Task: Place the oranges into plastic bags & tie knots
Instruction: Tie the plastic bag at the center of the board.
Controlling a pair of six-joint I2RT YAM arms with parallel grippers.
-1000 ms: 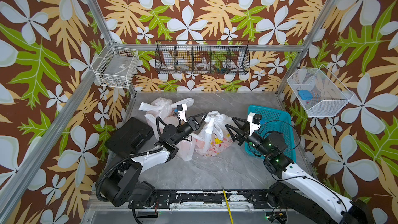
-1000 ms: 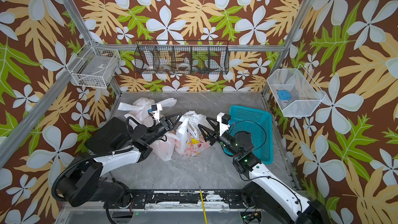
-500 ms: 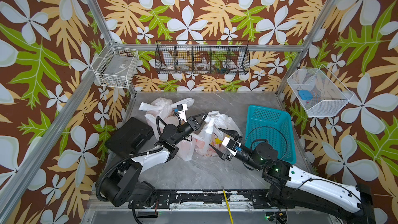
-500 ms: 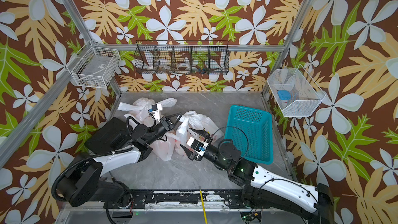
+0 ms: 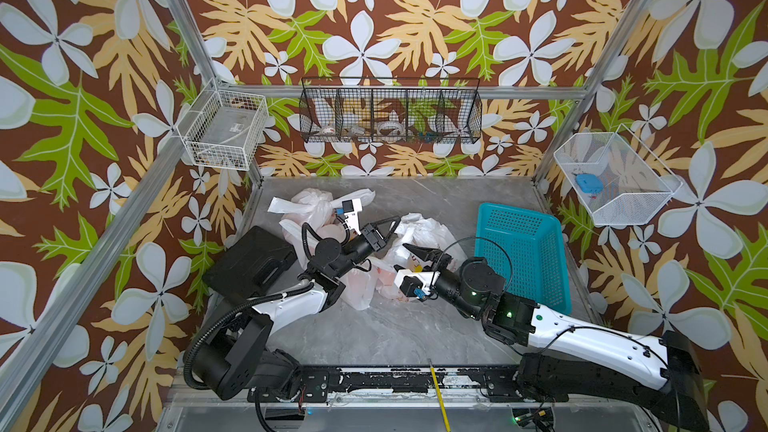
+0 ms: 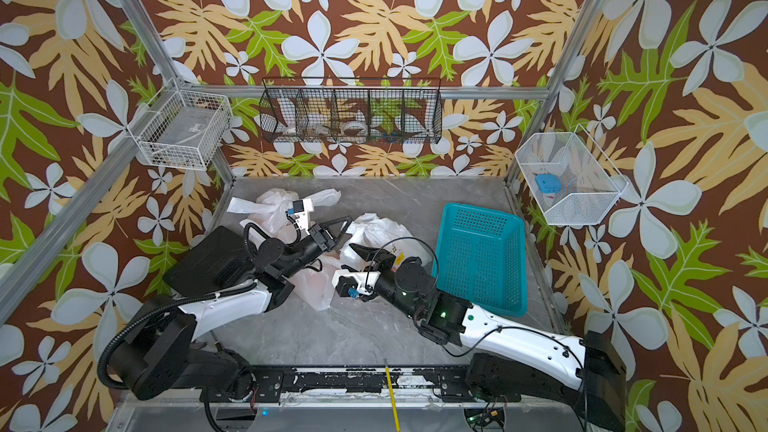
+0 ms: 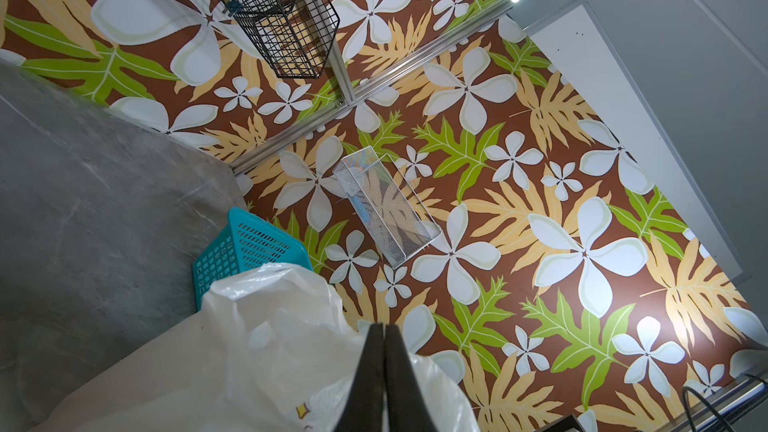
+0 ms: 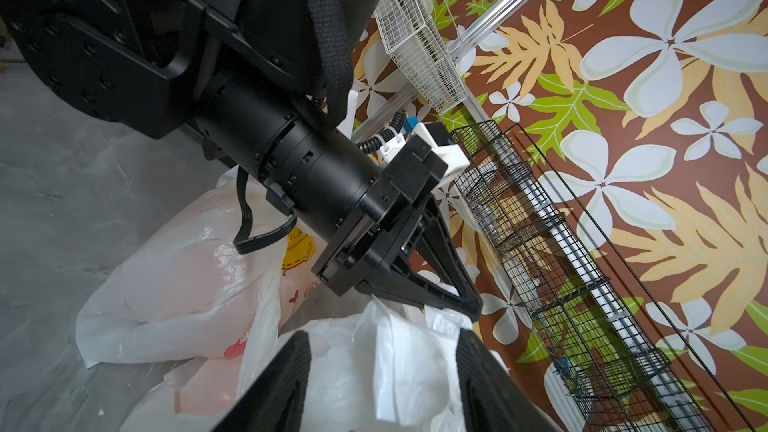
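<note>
On the table [image 5: 374, 326], plastic bags [image 5: 316, 218] bunch left of mid-table, oranges [image 8: 195, 280] a peach blur inside. The left hand [image 5: 394, 223] is pinched shut on the top of the middle bag [image 5: 432, 234]. The right hand [image 8: 384, 342], half open and empty, straddles the handle strip [image 8: 395, 367], which runs lengthwise between its jaws; right arm nearer

You get bare table [image 5: 374, 334] along the front and a clear strip by the back wall [image 5: 415, 160]. The plastic bags [image 5: 428, 234] fill the middle, between the black box [image 5: 253, 261] and teal basket [image 5: 528, 268], leaving little room at either side.
</note>
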